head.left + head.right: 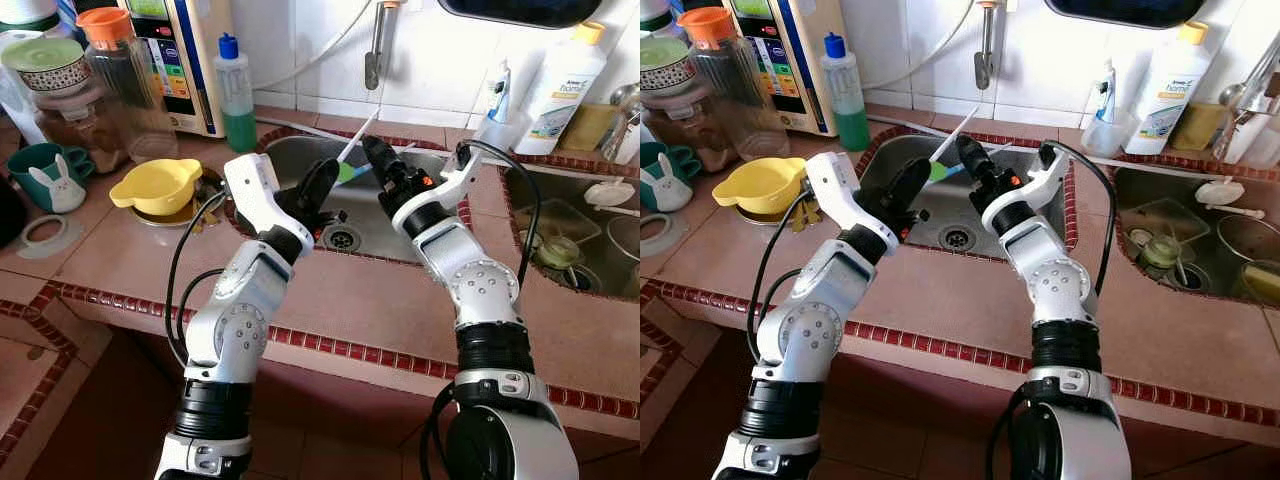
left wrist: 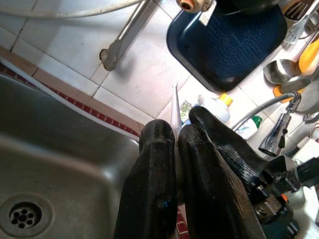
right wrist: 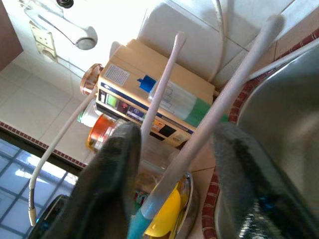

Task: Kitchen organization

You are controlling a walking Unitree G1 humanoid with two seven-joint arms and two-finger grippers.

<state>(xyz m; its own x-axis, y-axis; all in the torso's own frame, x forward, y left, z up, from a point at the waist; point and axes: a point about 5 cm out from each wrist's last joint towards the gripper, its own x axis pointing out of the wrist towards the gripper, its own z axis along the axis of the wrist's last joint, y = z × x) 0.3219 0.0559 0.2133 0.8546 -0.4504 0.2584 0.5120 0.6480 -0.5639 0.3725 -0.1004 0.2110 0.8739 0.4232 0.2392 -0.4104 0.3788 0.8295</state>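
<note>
I see both arms held over the sink [image 1: 300,160]. My left end effector [image 1: 322,180] pinches a long white stick [image 1: 357,137] with a green and blue end. My right end effector [image 1: 378,158] is spread open, with the stick between its fingers [image 3: 107,184]. A yellow bowl [image 1: 155,186] sits on the tiled surface [image 1: 390,310] nearby.

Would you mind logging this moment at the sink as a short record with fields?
setting: tiled kitchen counter with a steel sink
left gripper: over the sink, fingers shut on a white stick
right gripper: over the sink, fingers open around a white stick with a blue end
on counter to the left: yellow bowl, green soap bottle
</note>
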